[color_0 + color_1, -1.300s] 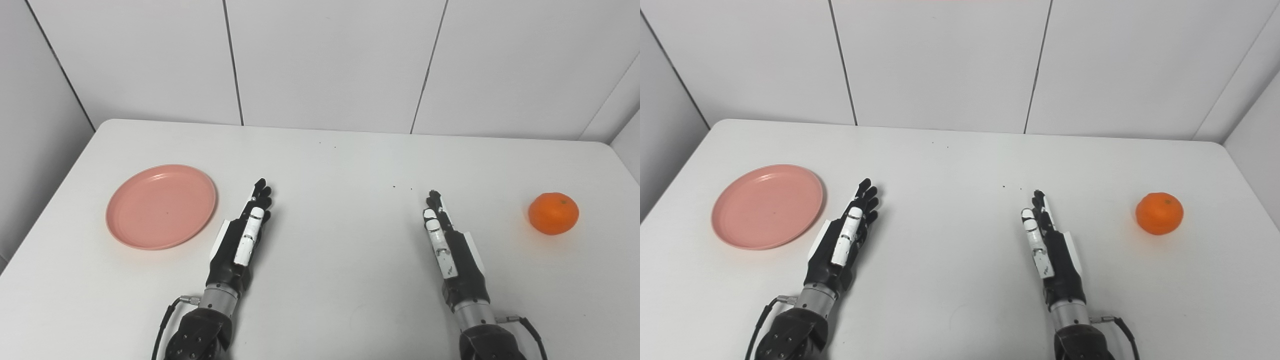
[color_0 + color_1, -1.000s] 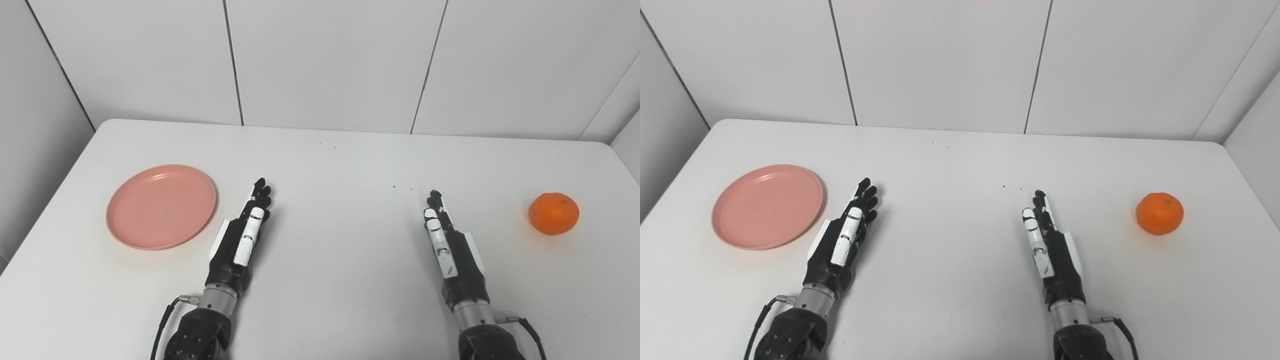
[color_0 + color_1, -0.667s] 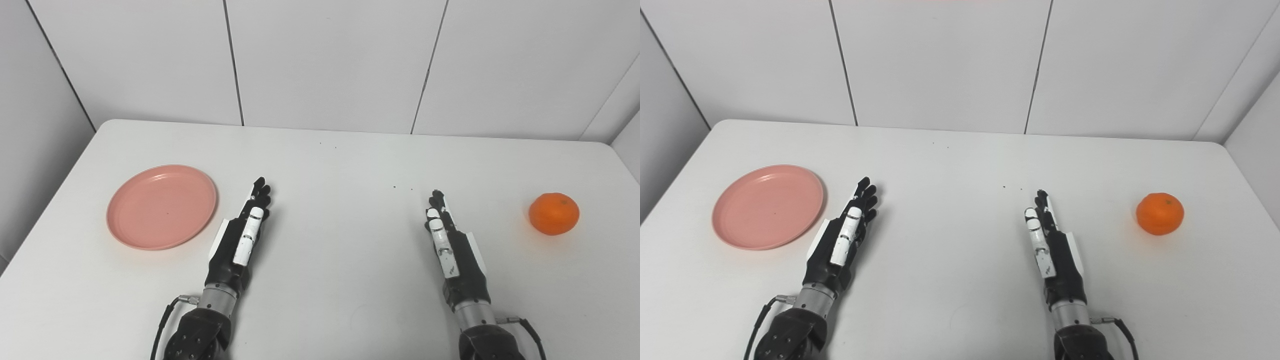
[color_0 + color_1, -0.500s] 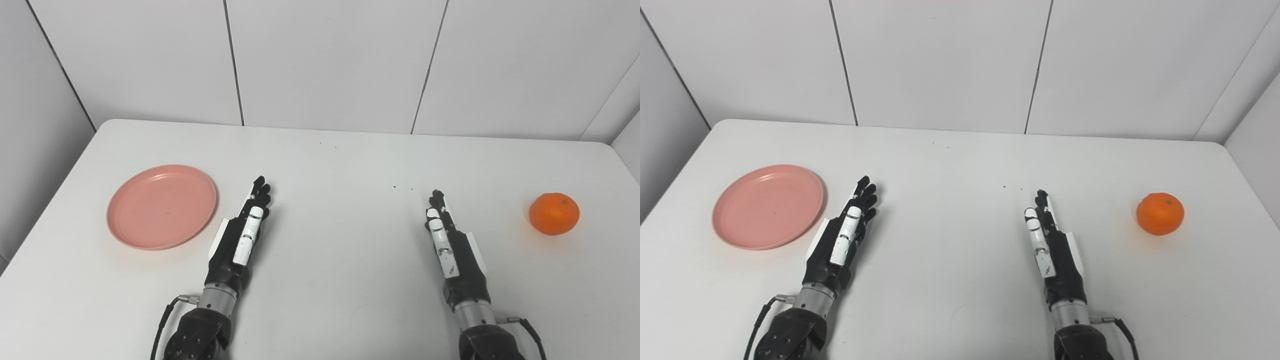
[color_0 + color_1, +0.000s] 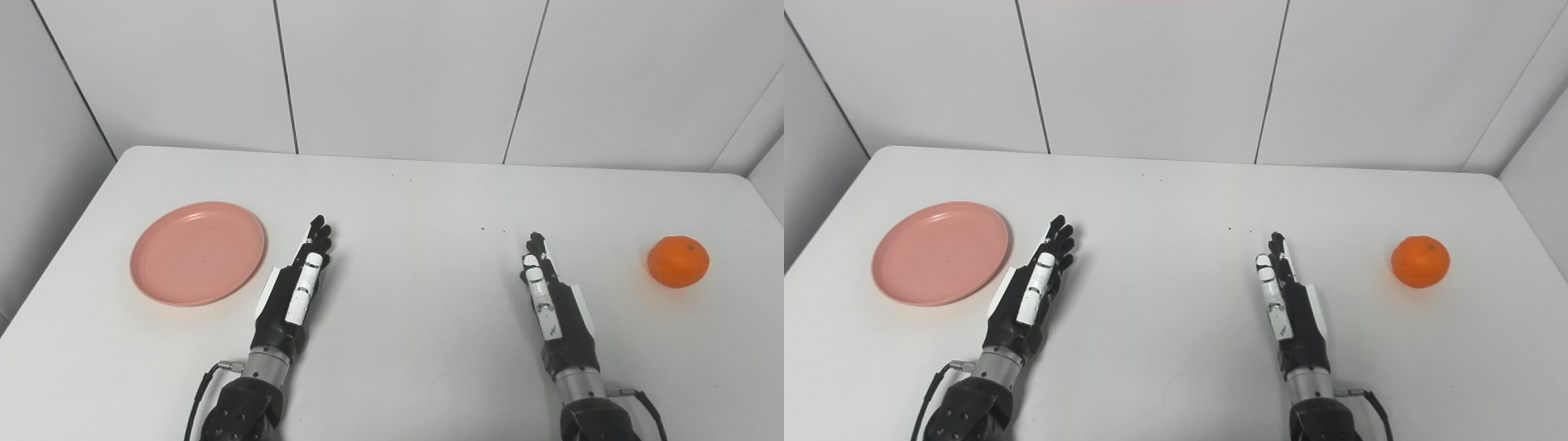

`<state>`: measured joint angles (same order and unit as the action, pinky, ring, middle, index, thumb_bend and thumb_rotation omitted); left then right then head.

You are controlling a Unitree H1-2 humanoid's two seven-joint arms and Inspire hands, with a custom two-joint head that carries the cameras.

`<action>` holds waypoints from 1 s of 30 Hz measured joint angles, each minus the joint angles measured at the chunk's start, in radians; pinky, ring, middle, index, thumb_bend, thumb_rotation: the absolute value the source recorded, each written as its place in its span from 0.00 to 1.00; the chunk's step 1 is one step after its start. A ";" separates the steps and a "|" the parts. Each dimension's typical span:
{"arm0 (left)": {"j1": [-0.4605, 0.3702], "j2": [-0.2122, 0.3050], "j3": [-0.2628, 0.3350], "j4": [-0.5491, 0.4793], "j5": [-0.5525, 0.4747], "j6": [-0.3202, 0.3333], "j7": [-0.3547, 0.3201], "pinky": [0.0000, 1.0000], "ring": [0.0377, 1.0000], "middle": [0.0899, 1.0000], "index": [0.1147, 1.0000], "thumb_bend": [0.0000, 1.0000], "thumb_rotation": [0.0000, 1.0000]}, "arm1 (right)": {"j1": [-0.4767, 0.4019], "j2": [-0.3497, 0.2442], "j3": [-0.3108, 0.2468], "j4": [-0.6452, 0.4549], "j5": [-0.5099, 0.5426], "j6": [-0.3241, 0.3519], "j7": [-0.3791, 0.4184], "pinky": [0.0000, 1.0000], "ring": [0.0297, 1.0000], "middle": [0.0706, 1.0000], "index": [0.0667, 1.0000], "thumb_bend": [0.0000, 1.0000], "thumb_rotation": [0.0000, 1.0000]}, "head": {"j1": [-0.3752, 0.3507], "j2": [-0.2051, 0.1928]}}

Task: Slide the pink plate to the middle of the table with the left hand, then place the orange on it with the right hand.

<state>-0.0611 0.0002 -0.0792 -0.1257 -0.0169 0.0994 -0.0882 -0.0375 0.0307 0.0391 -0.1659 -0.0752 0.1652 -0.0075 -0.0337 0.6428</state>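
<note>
On my feed, item one: the desk point(image 5: 404, 202), white, with rounded far corners, set against grey panelled walls point(image 5: 398, 73); a few dark specks lie near its middle. Item two: the plate point(image 5: 197, 252), pink, round and shallow, lying flat on the left part of the desk, with nothing on it. Item three: the orange point(image 5: 678, 261), sitting on the desk at the far right, stem dimple up, well apart from the plate. Item four: my left hand point(image 5: 295, 288), black with white panels, coming in from the bottom left, lying low over the desk just right of the plate; I see a narrow strip of bare desk between its side and the plate's rim, so the two are near but apart. Its fingers point(image 5: 318, 236) are stretched straight forward, laid close together, and grip nothing. A thin cable point(image 5: 202, 392) loops out at the wrist. Item five: my right hand point(image 5: 554, 294), of the same make, coming in from the bottom right, lying right of the desk's middle and well left of the orange. Its fingers point(image 5: 535, 245) are also extended forward and side by side, holding nothing. I cannot tell whether either palm actually touches the desk or floats just above it. Both hands point toward the far wall, roughly parallel, with a wide stretch of bare desk between them.
</note>
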 measured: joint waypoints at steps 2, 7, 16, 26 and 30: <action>0.000 0.000 0.000 0.000 0.000 0.000 0.000 1.00 1.00 1.00 1.00 0.44 1.00 | 0.000 0.000 -0.001 0.000 0.001 0.000 -0.002 1.00 1.00 1.00 1.00 0.22 1.00 | 0.000 0.000; 0.000 0.000 0.000 0.000 0.000 0.000 -0.002 1.00 1.00 1.00 1.00 0.44 1.00 | -0.001 0.002 -0.002 0.001 0.000 0.000 -0.006 1.00 1.00 1.00 1.00 0.22 1.00 | 0.000 -0.002; 0.000 -0.002 -0.006 0.000 0.001 0.000 -0.001 1.00 1.00 1.00 1.00 0.43 1.00 | -0.001 0.001 -0.009 0.006 0.023 -0.009 -0.005 1.00 1.00 1.00 1.00 0.22 1.00 | 0.041 -0.015; 0.001 -0.052 -0.047 0.050 0.048 -0.050 0.025 1.00 1.00 1.00 1.00 0.40 1.00 | 0.006 -0.070 -0.028 0.076 0.103 -0.141 0.051 1.00 1.00 1.00 1.00 0.20 1.00 | 0.229 -0.100; 0.001 -0.072 -0.063 0.075 0.072 -0.072 0.045 1.00 1.00 1.00 1.00 0.38 1.00 | 0.008 -0.098 -0.033 0.110 0.133 -0.203 0.086 1.00 1.00 1.00 1.00 0.18 1.00 | 0.305 -0.133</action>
<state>-0.0605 -0.0717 -0.1422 -0.0502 0.0552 0.0273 -0.0436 -0.0300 -0.0669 0.0058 -0.0556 0.0579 -0.0381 0.0786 0.2713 0.5094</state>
